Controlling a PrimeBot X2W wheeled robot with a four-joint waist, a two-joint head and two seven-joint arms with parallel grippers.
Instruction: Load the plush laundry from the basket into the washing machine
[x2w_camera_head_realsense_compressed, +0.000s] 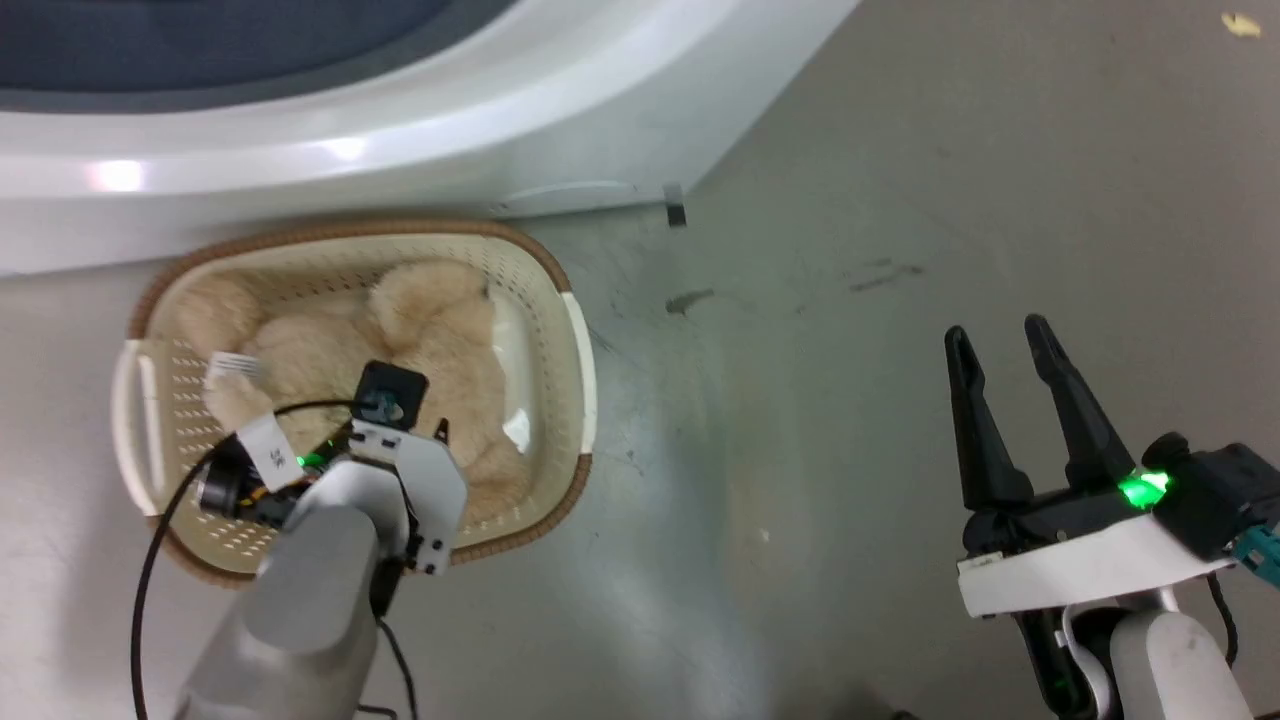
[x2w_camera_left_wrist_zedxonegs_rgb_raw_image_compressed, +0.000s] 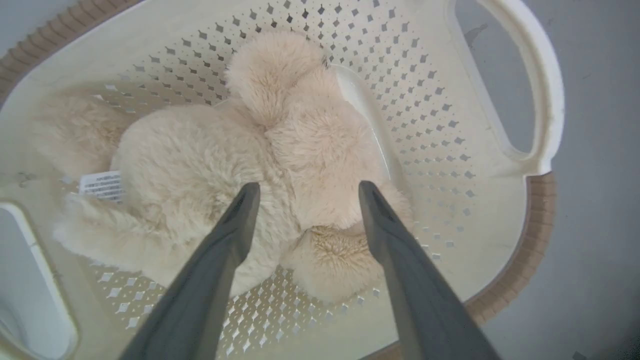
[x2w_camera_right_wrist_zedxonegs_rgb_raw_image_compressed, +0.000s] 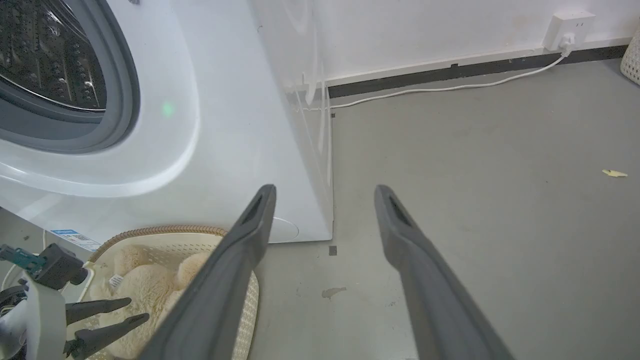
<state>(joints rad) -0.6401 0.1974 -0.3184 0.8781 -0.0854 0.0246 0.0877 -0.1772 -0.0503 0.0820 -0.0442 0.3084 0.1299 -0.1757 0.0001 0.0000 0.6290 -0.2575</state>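
Plush laundry lies in the basket and covers most of its bottom, with its tag toward the left handle. The basket stands on the floor just before the washer, probably to keep the lift short. The left gripper hangs over the plush, spread wide and empty, its fingers either side of a lobe, seemingly lined up to grab. The right gripper, also spread and empty, waits well apart over the floor.

Ahead of my right claw I see grey floor. A dark stain shows between its fingers, a yellow scrap off right, a wall socket and white cable far beyond.
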